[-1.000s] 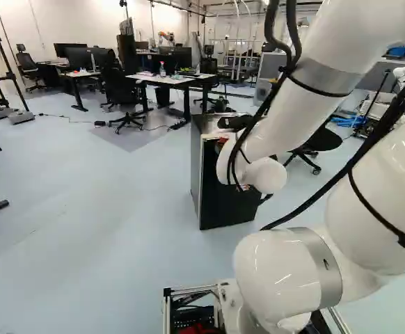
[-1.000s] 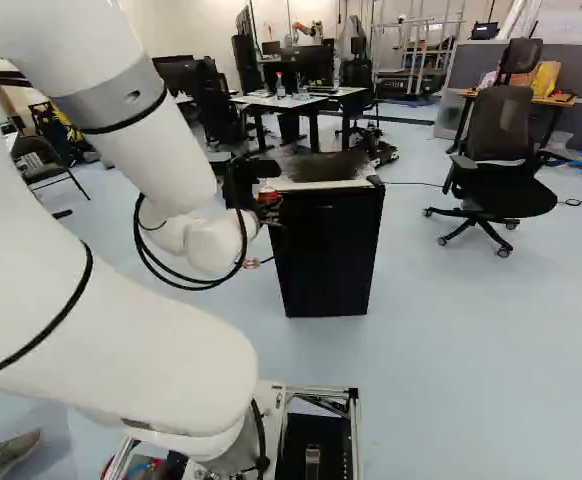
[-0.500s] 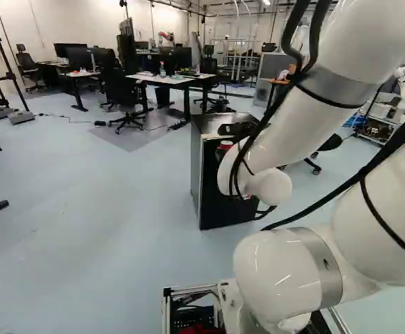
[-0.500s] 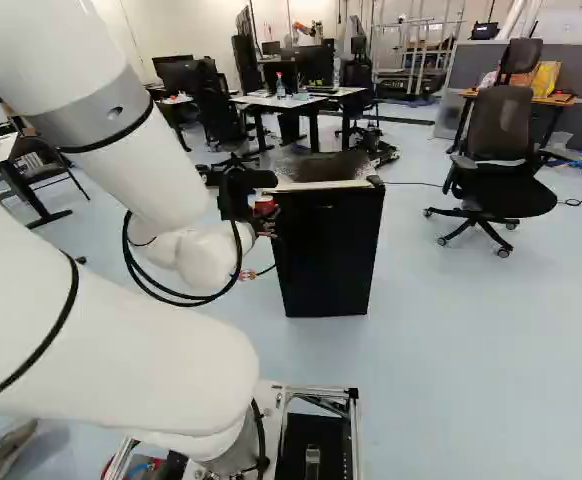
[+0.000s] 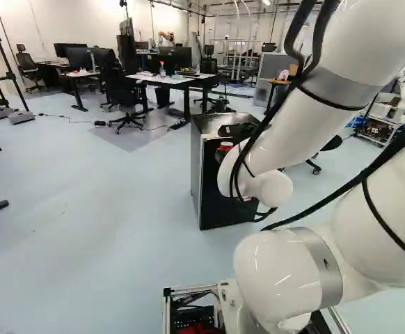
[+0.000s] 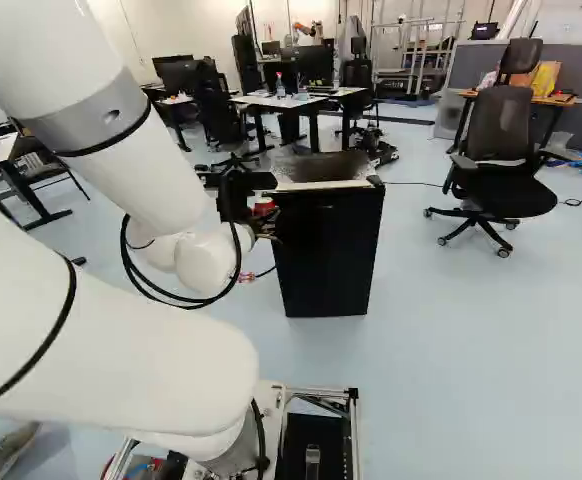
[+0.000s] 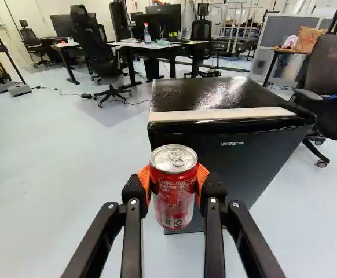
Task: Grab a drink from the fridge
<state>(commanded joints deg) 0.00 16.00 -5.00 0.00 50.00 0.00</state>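
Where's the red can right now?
The red can is between the gripper's two orange pads in the wrist view, held upright in front of the black fridge.

Can [image 7: 174, 194] in hand [image 6: 263, 208], before fridge [image 6: 331, 255]; chair [image 6: 501, 130] R of fridge, desks [image 6: 271, 101] bhd.

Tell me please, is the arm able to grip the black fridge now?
Probably not: its end effector is closed on the red can, leaving no free grip, though nothing seems to block the way to the fridge.

1 red can [image 6: 264, 205] sits in the claw [image 6: 262, 214] near 1 black fridge [image 6: 327, 255].
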